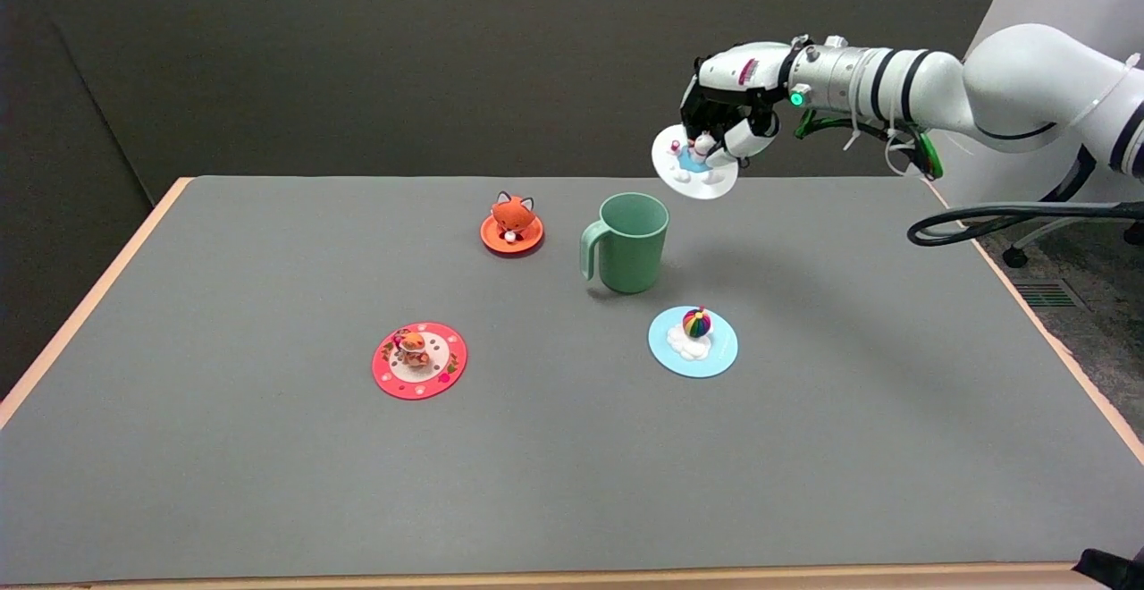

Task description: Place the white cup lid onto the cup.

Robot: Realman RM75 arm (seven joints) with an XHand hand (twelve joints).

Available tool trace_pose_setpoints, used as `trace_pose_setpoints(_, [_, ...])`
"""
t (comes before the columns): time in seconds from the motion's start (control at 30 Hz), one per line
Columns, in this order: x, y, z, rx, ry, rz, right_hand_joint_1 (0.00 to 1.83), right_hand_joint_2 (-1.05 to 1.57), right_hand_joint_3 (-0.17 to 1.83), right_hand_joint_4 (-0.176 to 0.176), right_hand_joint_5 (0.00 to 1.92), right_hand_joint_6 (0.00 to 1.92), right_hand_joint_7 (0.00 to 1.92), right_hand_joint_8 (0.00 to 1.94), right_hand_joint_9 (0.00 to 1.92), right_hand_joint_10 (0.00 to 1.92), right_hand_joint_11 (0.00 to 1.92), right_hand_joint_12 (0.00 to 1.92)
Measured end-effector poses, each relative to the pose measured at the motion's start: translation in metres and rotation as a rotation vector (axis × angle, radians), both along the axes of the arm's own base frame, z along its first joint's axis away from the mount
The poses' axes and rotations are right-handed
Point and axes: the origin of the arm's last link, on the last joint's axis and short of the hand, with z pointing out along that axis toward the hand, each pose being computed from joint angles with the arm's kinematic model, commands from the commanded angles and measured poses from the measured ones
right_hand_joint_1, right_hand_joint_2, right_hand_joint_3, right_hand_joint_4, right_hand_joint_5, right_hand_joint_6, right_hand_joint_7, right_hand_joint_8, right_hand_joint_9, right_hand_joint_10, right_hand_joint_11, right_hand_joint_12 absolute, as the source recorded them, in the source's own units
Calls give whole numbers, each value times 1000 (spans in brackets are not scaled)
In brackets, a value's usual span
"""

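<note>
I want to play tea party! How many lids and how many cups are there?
Lids: 4 — white lid held by the right hand, orange fox lid, red lid, light blue lid.
Cups: 1 — green cup.
Total: 5

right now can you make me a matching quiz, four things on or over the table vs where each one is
Things:
1. white cup lid
2. green cup
3. orange fox lid
4. blue lid with the rainbow ball

Places:
A. flat on the table, just in front of the cup
B. held in the air by the right robot hand, above and right of the cup
C. upright on the table, mouth open, handle to the picture's left
D. flat on the table, left of the cup

Pairs: 1-B, 2-C, 3-D, 4-A
</note>
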Motion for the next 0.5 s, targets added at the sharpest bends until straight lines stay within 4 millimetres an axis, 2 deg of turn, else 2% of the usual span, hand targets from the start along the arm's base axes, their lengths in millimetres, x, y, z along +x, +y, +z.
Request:
trace_pose_setpoints(0.27, [1,1,-14,44,-11,-19,1265,1024,151,-176,985,968,1037,925,1179,396,927,1199])
trace_pose_setpoints(0.3, [1,1,-16,50,-11,-22,1244,1028,155,-150,976,983,1046,886,1176,400,923,1212])
trace_pose_setpoints(0.33, [1,1,-18,55,-12,-26,970,1072,210,176,856,1183,1153,397,1144,463,917,1222])
trace_pose_setpoints(0.43, [1,1,-23,69,-10,-36,971,1070,212,176,857,1182,1151,399,1141,461,922,1191])
trace_pose_setpoints(0.5, [1,1,-26,79,-1,-43,992,1037,231,176,900,1115,1172,344,1165,402,907,1219])
